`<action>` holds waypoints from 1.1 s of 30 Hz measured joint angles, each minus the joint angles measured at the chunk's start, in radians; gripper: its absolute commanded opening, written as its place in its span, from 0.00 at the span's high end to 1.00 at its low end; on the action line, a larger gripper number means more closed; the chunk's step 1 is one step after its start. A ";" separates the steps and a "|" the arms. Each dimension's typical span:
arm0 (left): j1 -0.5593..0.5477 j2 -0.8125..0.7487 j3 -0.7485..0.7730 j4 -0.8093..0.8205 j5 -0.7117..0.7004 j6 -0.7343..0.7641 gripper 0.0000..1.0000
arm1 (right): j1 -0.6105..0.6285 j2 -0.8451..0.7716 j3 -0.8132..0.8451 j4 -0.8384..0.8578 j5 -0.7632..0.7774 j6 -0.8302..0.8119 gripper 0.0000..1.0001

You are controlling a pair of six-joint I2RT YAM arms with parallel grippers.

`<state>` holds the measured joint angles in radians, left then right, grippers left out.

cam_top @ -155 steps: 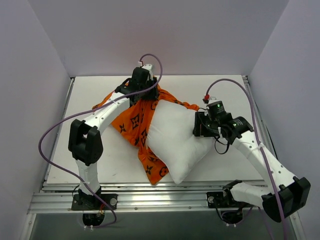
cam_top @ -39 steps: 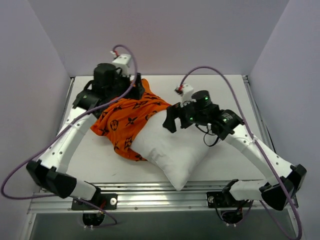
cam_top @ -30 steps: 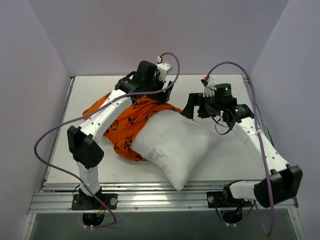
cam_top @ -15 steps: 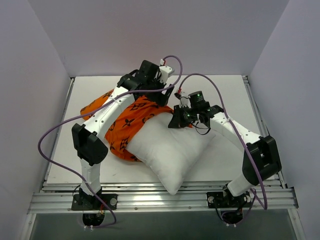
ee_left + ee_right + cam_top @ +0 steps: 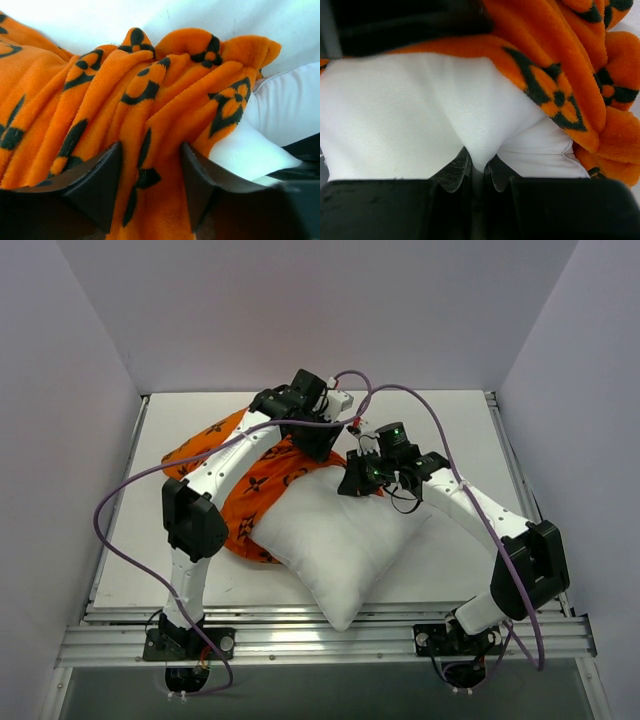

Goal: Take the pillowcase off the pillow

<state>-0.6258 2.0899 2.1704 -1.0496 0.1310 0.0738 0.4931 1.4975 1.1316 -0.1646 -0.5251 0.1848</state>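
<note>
The plump white pillow (image 5: pixel 335 535) lies at the table's middle, its far-left part still inside the orange pillowcase (image 5: pixel 215 455) with black motifs. My left gripper (image 5: pixel 322 448) sits at the pillowcase's far right edge. In the left wrist view its jaws (image 5: pixel 150 165) are half open over a thick fold of the pillowcase (image 5: pixel 125 90), which fills the gap between them, and the pillow (image 5: pixel 285 105) shows to the right. My right gripper (image 5: pixel 352 483) is just beside it. The right wrist view shows this gripper (image 5: pixel 477 167) shut on a pinch of pillow fabric (image 5: pixel 395 110), with pillowcase (image 5: pixel 555 60) above.
The white tabletop (image 5: pixel 460 420) is walled by pale purple panels at the back and on both sides. A metal rail (image 5: pixel 320 645) runs along the near edge by the arm bases. Purple cables loop over both arms, and the two wrists are close together.
My right gripper came down on the pillow's far corner and shut on it. The left gripper's jaws stayed about half open, and the left arm shifted slightly right.
</note>
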 measured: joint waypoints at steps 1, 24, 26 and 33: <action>0.000 0.004 0.002 -0.004 0.003 0.001 0.75 | 0.002 -0.001 0.001 -0.004 0.006 -0.001 1.00; 0.311 0.021 0.100 0.010 -0.121 -0.238 0.98 | 0.024 -0.512 0.191 -0.388 0.155 -0.060 1.00; 0.320 0.021 0.101 0.008 -0.119 -0.250 0.98 | 0.024 -0.540 0.220 -0.425 0.170 -0.063 1.00; 0.347 0.031 0.098 0.040 -0.171 -0.250 0.98 | 0.024 -0.576 0.228 -0.513 0.272 -0.040 1.00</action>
<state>-0.2787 2.1204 2.2681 -1.0100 -0.0395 -0.1764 0.5167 0.9215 1.3594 -0.6781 -0.2535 0.1444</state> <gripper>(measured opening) 0.040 0.023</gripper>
